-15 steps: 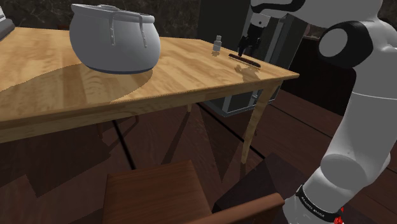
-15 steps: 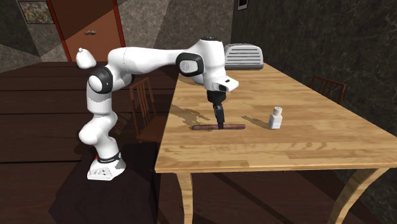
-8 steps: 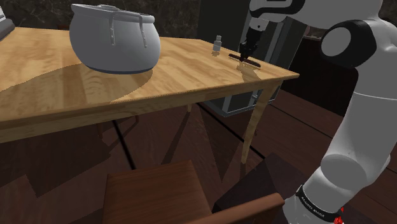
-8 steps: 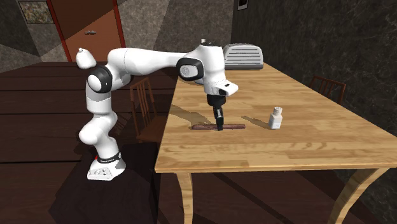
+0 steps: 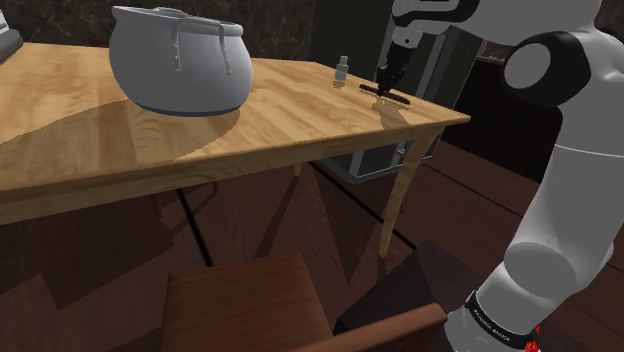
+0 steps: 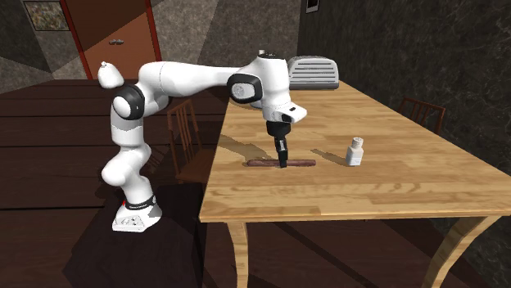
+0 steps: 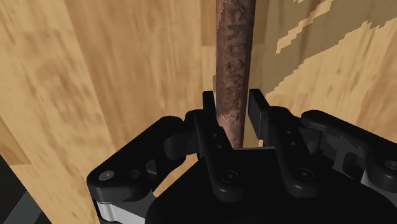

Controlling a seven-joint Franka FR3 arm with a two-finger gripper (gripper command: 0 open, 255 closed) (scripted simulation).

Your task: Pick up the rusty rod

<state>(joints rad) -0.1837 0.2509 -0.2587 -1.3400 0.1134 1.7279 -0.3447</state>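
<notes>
My arm [image 6: 188, 78] rises from its base [image 6: 133, 214] at the second exterior view's left and folds at the dark elbow [image 6: 128, 105]. From there the white forearm runs about level toward that view's right. The wrist [image 6: 266, 82] bends over and the hand hangs vertical. The gripper [image 6: 283, 160] points straight down with its tips low. In the shoulder view the arm stands tall at the right and reaches far up and left. In the wrist view the fingers [image 7: 208, 109] are parted with a narrow gap and don't meet.
</notes>
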